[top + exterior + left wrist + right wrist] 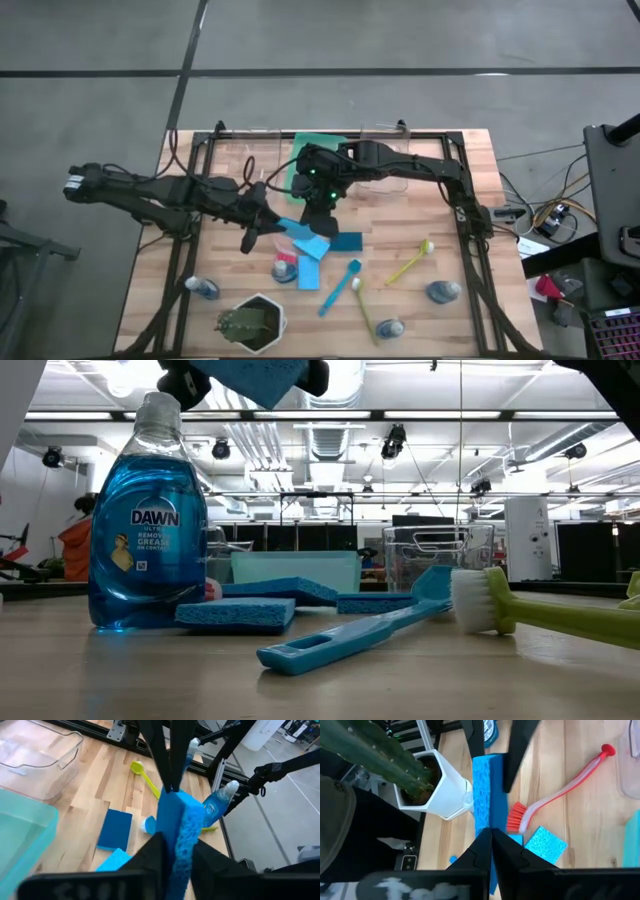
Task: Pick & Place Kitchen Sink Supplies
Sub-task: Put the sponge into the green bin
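Note:
A blue sponge [292, 228] hangs in the air over the table's middle, held at both ends. My left gripper [175, 851] comes from the left and is shut on its near-left end. My right gripper [490, 838] reaches down from the far side and is shut on the other end. Below lie more blue sponges [312, 262], a red brush [555, 795], a blue brush [340, 288] and yellow-green brushes [410, 262]. Blue bottles [203, 288] stand near the front edge. My left gripper pinches the sponge's end [176, 837] between its two fingers, one on each side, coming from the table's left and slanting a little downward. The sponge stands on edge, clear of the table. My right gripper pinches the sponge's opposite end [487, 822] between its shut fingers, slanting down from the far side. The sponge runs straight from these fingers to the left gripper's fingers [476, 742], lifted clear.
A green tray [315, 150] and clear bins [390, 135] stand along the far edge. A plant in a white hexagonal pot [252, 320] sits at the front left. Two more bottles [443, 291] stand at the front right. A dark frame rail [470, 230] borders the table.

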